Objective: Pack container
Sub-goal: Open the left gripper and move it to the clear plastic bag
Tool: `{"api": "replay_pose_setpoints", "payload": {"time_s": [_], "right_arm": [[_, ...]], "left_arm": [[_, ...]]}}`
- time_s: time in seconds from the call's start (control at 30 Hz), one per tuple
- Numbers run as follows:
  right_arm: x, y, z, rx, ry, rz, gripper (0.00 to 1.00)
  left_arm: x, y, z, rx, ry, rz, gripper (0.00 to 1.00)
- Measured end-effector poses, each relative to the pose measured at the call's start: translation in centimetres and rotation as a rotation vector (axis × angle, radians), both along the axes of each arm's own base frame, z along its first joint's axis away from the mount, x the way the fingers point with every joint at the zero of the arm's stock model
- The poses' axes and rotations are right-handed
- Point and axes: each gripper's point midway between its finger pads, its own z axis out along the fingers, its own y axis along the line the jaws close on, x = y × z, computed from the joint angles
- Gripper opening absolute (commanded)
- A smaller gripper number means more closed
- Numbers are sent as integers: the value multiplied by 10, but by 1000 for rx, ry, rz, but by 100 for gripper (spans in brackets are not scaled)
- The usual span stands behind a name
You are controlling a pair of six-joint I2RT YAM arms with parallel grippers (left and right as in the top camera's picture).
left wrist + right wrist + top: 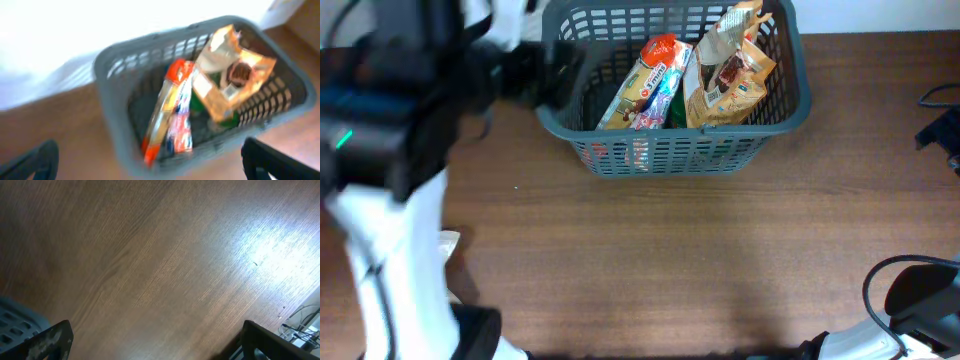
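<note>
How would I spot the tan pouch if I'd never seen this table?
On the wooden table, find the grey slotted basket at the far edge. Seen from overhead, the tan pouch leans in its right half. Unlike the slim orange-topped pack beside it, it is wide and shows a dark brown picture.

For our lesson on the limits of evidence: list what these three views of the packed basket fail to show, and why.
Print on the tan bag and orange-topped packet: too small overhead, blurred in the left wrist view.
Left end of the container: overhead, hidden by the left arm.
Container floor: partly covered by those packs.
Right arm: cut off by the overhead picture's lower right edge.
</note>
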Motion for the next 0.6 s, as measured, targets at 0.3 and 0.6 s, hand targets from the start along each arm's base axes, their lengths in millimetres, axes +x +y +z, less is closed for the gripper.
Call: {"api": "replay_pose_setpoints", "payload": {"time_s": [0.3, 0.6], "right_arm": [[0, 0, 0, 1, 0, 0, 99], [0, 0, 0, 1, 0, 0, 99]], "left_arm": [[-57, 83, -14, 51, 143, 350, 99], [-114, 127, -43, 28, 243, 573, 99]]}}
